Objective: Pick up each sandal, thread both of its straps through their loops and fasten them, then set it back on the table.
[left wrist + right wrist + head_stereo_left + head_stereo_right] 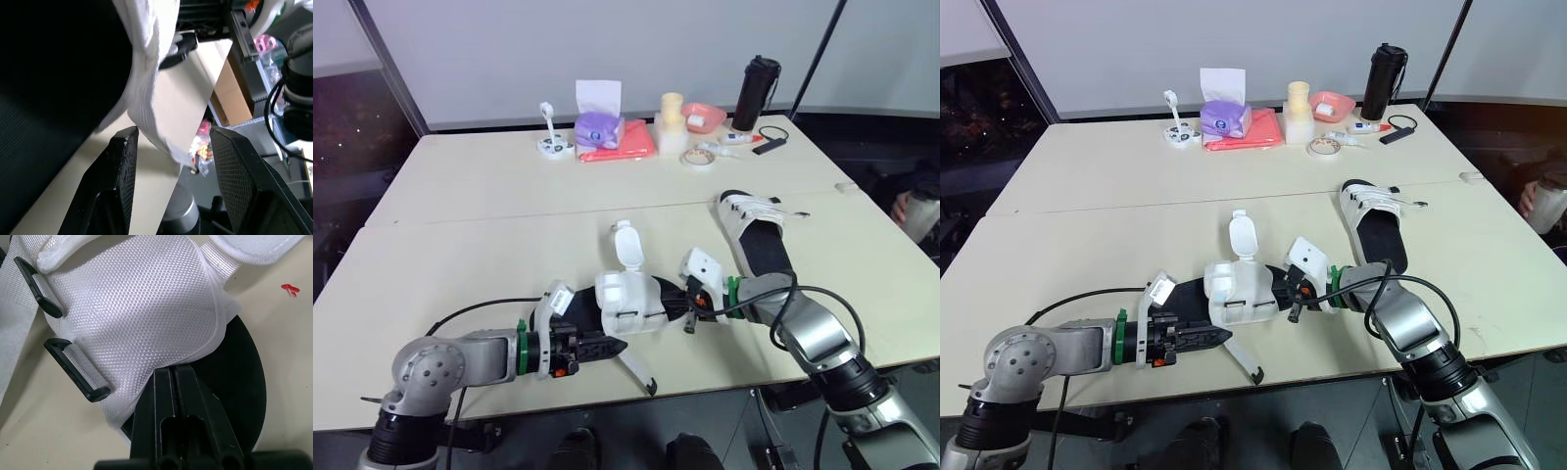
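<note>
A black-soled sandal with a white mesh upper (628, 302) lies at the table's front middle. One strap flap stands up unfastened, and a thin strap (636, 372) hangs over the table edge. My left gripper (610, 347) is at the sandal's near-left end; in its wrist view it is open (173, 134), with white strap webbing (146, 88) just ahead of the fingers. My right gripper (690, 308) is shut on the sandal's right end, pinching where upper meets sole (172, 371), beside two black loops (73, 367). The second sandal (756, 235) lies flat further right.
Along the far edge stand a purple tissue box (598, 125), a pink cloth (622, 145), a cream container (672, 122), a pink bowl (703, 116), a tape roll (696, 157) and a black bottle (756, 93). A person's hand with a cup (920, 208) is at the right edge.
</note>
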Available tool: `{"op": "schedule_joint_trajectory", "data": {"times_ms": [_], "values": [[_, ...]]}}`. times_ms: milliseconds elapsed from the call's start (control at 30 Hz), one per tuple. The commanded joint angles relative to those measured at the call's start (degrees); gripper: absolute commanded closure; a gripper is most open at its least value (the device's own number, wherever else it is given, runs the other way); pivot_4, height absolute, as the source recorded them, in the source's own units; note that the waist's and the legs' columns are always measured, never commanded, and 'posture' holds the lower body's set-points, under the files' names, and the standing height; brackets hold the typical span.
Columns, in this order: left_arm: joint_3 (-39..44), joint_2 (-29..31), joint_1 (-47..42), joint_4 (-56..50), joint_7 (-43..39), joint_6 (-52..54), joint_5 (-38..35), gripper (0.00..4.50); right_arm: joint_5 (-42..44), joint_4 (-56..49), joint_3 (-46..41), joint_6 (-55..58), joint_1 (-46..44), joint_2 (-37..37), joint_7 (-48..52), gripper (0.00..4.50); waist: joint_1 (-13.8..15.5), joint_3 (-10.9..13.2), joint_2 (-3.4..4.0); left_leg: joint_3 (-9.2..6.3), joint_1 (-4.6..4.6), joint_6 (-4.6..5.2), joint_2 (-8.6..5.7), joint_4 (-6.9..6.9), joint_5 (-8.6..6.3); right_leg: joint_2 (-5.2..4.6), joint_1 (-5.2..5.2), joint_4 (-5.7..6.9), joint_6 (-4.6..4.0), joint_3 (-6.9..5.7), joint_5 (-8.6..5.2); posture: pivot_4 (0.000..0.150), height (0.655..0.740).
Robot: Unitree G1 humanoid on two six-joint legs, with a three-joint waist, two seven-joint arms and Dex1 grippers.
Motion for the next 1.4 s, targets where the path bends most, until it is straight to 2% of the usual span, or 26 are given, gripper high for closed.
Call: {"op": "schedule_joint_trajectory", "data": {"times_ms": [33, 267, 967, 1067, 1167, 1400], "values": [[0.2, -1.4, -0.9, 0.1, 2.2, 0.3, -1.9, 2.15, -0.7, 0.6, 1.9, 1.1, 0.6, 0.4, 0.0, 4.50, 0.0, 0.0, 0.00, 0.01, 0.00, 0.00, 0.00, 0.00, 0.00, 0.00, 0.00, 0.00, 0.00, 0.00, 0.00, 0.150, 0.7400], [-1.8, -3.0, -1.4, 0.8, 3.3, 0.4, -0.7, 2.15, -0.6, 0.1, 1.5, 1.5, 0.7, -0.1, 0.0, 4.50, 0.1, 0.0, -0.01, 0.10, 0.00, 0.00, -0.01, 0.01, 0.00, 0.00, 0.02, -0.01, -0.01, 0.00, 0.00, 0.150, 0.7400], [-2.3, -2.4, -0.5, 2.5, 3.9, 4.7, -1.7, 2.15, -0.5, -0.6, 1.4, 2.2, 0.9, 0.0, -0.3, 4.50, 0.1, 0.0, -0.01, 0.11, -0.02, -0.01, -0.01, -0.04, -0.01, -0.01, 0.03, -0.18, -0.04, 0.00, -0.01, 0.150, 0.7400], [-2.5, -2.6, -0.5, 2.6, 4.0, 4.8, -1.6, 2.95, -0.5, -0.7, 1.3, 2.4, 1.0, -0.1, -0.2, 4.50, 0.1, 0.0, 0.00, 0.10, -0.02, -0.01, 0.00, -0.05, -0.01, -0.01, 0.02, -0.19, -0.04, 0.00, -0.01, 0.150, 0.7400], [-2.7, -2.9, -0.3, 2.5, 4.2, 5.1, -1.5, 4.43, -0.5, -0.8, 1.3, 2.5, 1.0, -0.1, -0.3, 4.50, 0.2, -0.1, 0.07, 0.10, -0.02, -0.01, -0.01, -0.05, -0.01, -0.01, 0.05, -0.21, -0.05, 0.00, -0.01, 0.150, 0.7400], [-2.3, -3.3, -0.5, 1.7, 3.6, 4.1, -2.1, 4.48, -0.4, -1.3, 1.1, 2.8, 1.3, -0.3, -0.4, 4.50, 0.2, -0.1, 0.09, 0.10, -0.02, -0.01, -0.01, -0.04, -0.01, -0.02, 0.07, -0.27, -0.22, 0.00, -0.08, 0.150, 0.7400]]}}
